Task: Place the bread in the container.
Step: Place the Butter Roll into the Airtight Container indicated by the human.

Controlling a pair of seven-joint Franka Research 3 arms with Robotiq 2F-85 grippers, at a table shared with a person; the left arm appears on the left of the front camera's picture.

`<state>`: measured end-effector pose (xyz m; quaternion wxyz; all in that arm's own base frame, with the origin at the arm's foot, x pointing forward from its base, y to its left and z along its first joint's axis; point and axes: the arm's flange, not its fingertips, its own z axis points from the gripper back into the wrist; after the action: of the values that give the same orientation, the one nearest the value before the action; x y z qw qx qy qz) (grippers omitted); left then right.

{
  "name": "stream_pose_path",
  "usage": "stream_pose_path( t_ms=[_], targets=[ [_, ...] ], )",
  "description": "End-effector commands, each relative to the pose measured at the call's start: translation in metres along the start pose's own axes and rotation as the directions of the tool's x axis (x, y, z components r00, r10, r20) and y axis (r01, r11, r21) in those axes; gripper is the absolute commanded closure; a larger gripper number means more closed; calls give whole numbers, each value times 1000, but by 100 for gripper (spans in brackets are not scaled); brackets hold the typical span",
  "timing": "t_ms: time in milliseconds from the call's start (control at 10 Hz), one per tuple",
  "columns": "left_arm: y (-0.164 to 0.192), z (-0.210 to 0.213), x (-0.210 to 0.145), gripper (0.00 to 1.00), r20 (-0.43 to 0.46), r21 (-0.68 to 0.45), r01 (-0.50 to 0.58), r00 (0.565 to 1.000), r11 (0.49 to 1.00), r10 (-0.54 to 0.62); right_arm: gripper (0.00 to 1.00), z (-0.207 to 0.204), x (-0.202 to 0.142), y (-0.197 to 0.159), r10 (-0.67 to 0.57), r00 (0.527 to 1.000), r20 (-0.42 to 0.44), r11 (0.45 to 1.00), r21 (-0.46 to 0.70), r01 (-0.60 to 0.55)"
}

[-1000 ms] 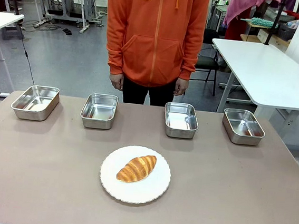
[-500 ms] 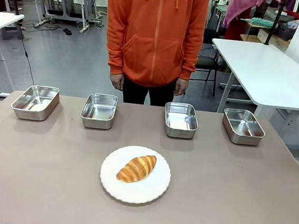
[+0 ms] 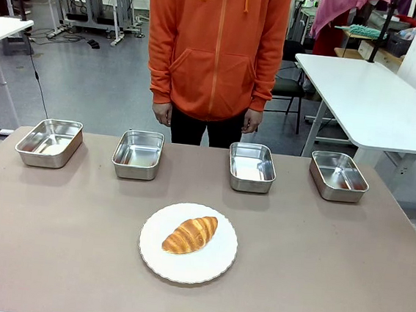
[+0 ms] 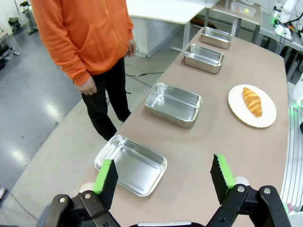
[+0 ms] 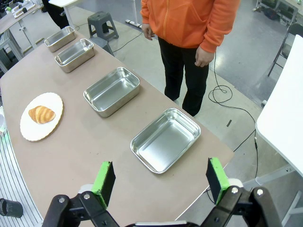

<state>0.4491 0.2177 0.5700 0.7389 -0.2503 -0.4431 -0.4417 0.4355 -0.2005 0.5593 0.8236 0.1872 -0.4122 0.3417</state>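
While bread [image 3: 190, 234] lies untouched, left gripper [image 4: 163, 171] spread, right gripper [image 5: 160, 173] spread (both aloft).

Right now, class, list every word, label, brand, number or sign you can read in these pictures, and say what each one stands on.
No text can be read anywhere.
The bread, white plate, four steel trays and table: no print, label or number.
The orange hoodie: plain, no logo visible.
The background clutter: too small and blurred to tell whether it carries any writing.
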Motion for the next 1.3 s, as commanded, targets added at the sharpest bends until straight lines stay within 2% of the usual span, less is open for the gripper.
stream_pose_path(
  t_ms=[0, 1200],
  targets=[
    [-1, 2, 0, 0, 7, -8, 9, 1000, 1000, -9, 0, -2, 1, -1, 14, 1000, 28, 1000, 5, -14],
    [-1, 2, 0, 0, 7, -8, 9, 1000, 1000, -9, 0, -2, 1, -1, 14, 1000, 28, 1000, 5, -14]
  ],
)
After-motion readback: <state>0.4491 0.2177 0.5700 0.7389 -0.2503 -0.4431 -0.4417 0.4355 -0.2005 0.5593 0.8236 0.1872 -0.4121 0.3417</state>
